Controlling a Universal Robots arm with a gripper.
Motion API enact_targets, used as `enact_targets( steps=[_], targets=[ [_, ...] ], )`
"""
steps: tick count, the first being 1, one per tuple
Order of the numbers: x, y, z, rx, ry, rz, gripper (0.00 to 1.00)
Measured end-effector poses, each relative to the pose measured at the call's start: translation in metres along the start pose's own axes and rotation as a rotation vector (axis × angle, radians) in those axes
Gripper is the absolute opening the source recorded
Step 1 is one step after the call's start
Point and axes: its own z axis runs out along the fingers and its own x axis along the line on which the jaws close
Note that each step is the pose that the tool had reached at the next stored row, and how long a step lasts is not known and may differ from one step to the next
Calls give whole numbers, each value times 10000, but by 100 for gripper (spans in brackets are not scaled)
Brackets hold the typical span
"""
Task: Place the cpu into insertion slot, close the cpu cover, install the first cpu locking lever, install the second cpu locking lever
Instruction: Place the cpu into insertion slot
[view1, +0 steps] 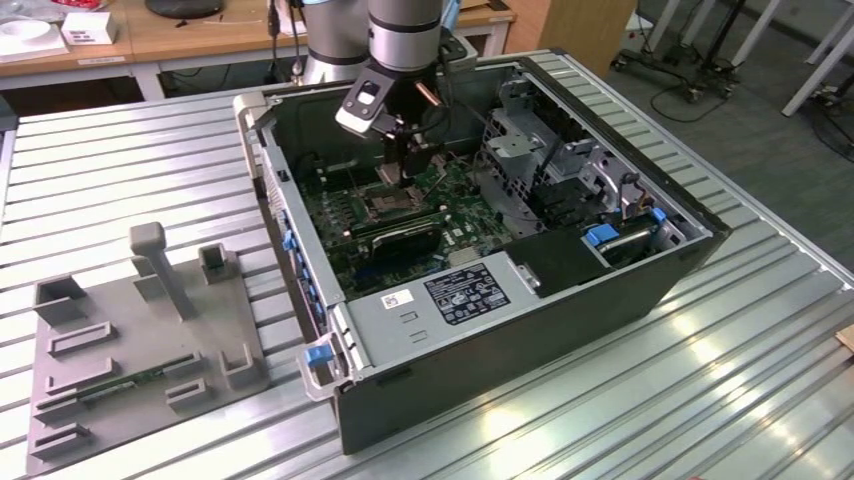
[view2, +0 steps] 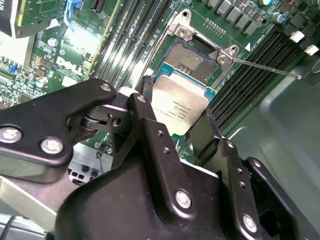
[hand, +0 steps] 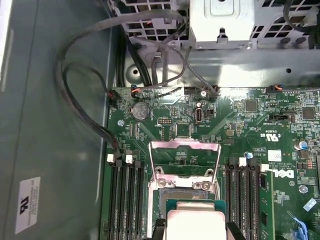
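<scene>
The cpu (view2: 181, 100) is a small silver-topped square chip, and my gripper (view2: 176, 114) is shut on its two opposite edges. In the first wrist view the cpu (hand: 195, 218) hangs in the gripper (hand: 196, 231), just off one edge of the insertion slot (hand: 181, 193). The insertion slot (view2: 191, 61) lies bare with its dark centre showing. The cpu cover (hand: 184, 146) stands swung up at the slot's far side. A thin locking lever (view2: 265, 67) sticks out sideways from the socket. In the exterior view the gripper (view1: 396, 172) hovers over the slot (view1: 387, 207) inside the open computer case (view1: 534, 330).
Long black memory slots (view2: 125, 40) flank the socket on both sides. Cables (hand: 85, 85) and a metal drive cage (hand: 220, 22) lie beyond the board. On the exterior view's left, a grey fixture tray (view1: 134, 350) sits on the slatted table.
</scene>
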Motion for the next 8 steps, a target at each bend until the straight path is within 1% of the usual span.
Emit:
enact_targets(
  steps=[6, 8],
  targets=[
    [46, -19, 44, 0, -1, 0, 54],
    [49, -22, 75, 0, 0, -1, 54]
  ],
)
